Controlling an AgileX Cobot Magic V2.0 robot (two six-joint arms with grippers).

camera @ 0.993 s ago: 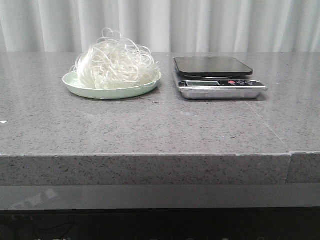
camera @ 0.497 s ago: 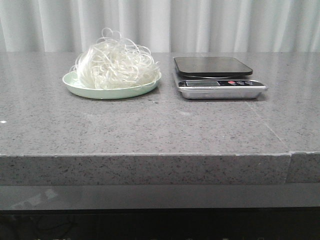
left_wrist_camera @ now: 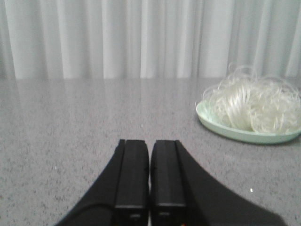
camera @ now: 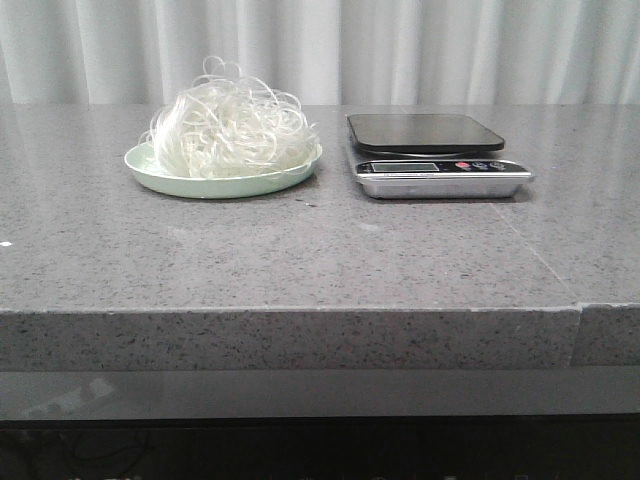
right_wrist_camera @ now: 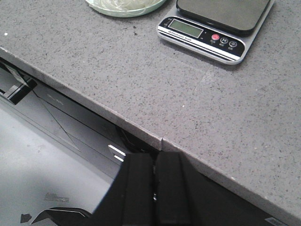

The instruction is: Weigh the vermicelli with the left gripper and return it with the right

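The vermicelli is a fluffy white nest heaped on a pale green plate at the back left of the grey stone table. To the right of the plate stands a silver kitchen scale with a black weighing pad. In the left wrist view my left gripper is shut and empty, low over the table, with the vermicelli ahead and to one side. My right gripper is shut and empty, hanging off the table's front edge, with the scale beyond it. Neither gripper shows in the front view.
A white curtain closes off the back of the table. The table's front edge has a seam near the right. Below the edge lies a dark shelf and floor.
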